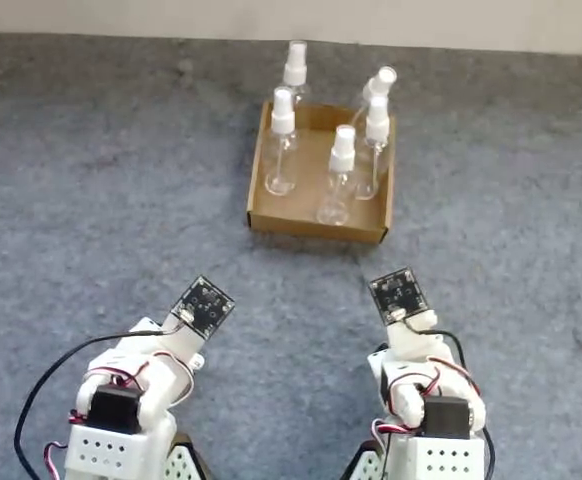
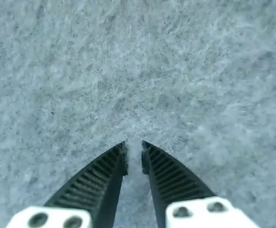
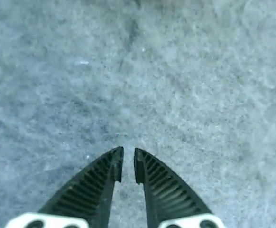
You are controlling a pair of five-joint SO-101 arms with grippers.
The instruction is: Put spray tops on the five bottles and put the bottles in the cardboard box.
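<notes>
Five bottles are at the cardboard box, and each one has a white spray top on it. The box sits far out on the grey bench, a bit past the middle. Three bottles stand up inside the box. The first bottle is by one side wall. The middle bottle is closest to the front wall. The third bottle is by the other side wall. The back bottle stands straight at the far edge of the box. The leaning bottle tips to one side at the far corner, right behind the third bottle. It is hard to see if these two are inside the box or just behind it.

Two arms sit at the near edge of the bench, well apart from the box. One arm is on one side and the other arm is beside it.

The left end effector points down at the bare grey bench. Its black fingers are almost together, with just a thin slit between the tips, and it holds nothing. The right end effector looks the same: tips nearly touching, holding nothing, over the bench.
</notes>
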